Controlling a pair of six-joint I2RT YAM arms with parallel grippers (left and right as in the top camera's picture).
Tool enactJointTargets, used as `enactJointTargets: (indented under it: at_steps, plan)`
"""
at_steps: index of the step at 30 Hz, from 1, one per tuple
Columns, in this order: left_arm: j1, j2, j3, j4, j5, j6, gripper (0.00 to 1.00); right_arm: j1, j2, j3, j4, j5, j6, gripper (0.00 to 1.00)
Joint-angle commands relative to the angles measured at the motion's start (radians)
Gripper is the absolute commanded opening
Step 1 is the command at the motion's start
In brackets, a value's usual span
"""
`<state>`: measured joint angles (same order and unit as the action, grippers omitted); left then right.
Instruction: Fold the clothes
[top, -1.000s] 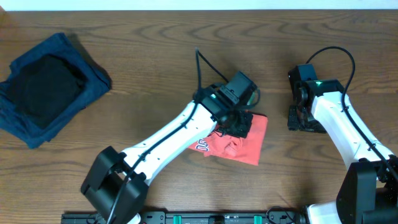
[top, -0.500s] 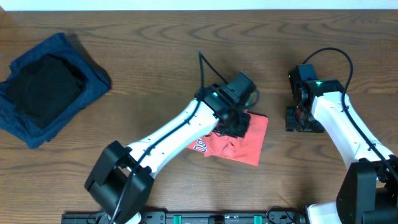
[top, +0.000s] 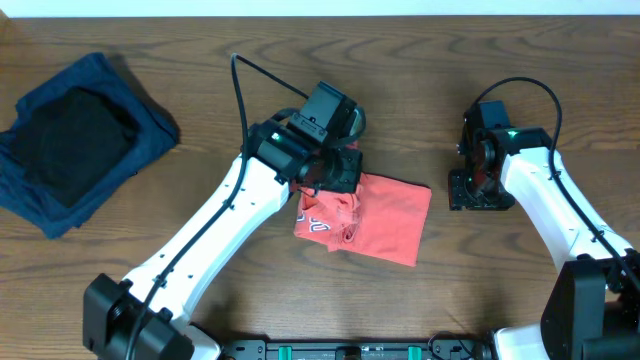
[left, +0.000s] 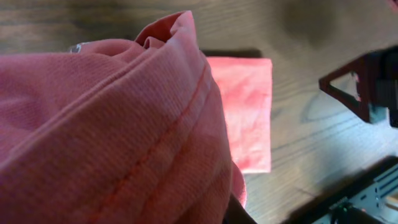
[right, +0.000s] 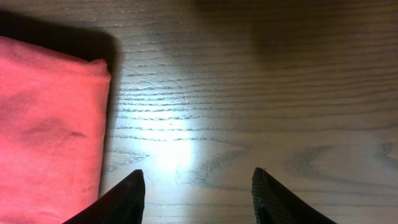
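— T-shirt (top: 385, 222)?
— Centre frame, long axis left-right; upper-left corner bunched in left gripper (top: 335, 174), clamped tight.
— And right gripper (top: 468, 190)?
— Spread, empty, over table (top: 300, 60) right of the T-shirt; left nearer.

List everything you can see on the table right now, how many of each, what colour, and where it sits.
T-shirt: one, coral red with white lettering, partly folded, table centre.
navy garment: one, dark blue, folded, at the table's left side.
black garment: one, black, on top of the navy garment.
table: one, brown wood, under everything.
left arm: one, white and black, reaching over the T-shirt.
left fingers: black, holding bunched T-shirt fabric.
right arm: one, white and black, beside the T-shirt.
right fingers: two, black, open over bare table.
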<state>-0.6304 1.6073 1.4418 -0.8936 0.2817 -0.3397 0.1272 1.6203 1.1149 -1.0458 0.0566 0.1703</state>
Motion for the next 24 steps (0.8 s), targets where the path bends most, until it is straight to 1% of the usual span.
enactJointTargets:
  at_steps: [1, 3, 9, 16, 20, 24]
  plan:
    - [-0.036, -0.002, 0.020, -0.008, 0.009, 0.017, 0.09, -0.008, -0.018, -0.005, 0.003, -0.013, -0.018, 0.53]
    - [-0.058, -0.002, 0.020, -0.006, 0.031, 0.017, 0.09, -0.008, -0.018, -0.005, 0.003, -0.013, -0.018, 0.53]
    - [-0.130, 0.023, 0.019, -0.007, 0.020, 0.033, 0.10, -0.008, -0.018, -0.005, 0.006, -0.013, -0.018, 0.54]
    - [-0.185, 0.124, 0.017, 0.005, 0.021, 0.032, 0.10, -0.008, -0.018, -0.005, 0.003, -0.013, -0.018, 0.54]
    - [-0.230, 0.176, 0.017, 0.040, 0.021, 0.031, 0.10, -0.008, -0.018, -0.005, 0.003, -0.013, -0.018, 0.54]
    - [-0.275, 0.210, 0.017, 0.107, 0.021, 0.030, 0.11, -0.008, -0.018, -0.005, 0.002, -0.013, -0.018, 0.54]
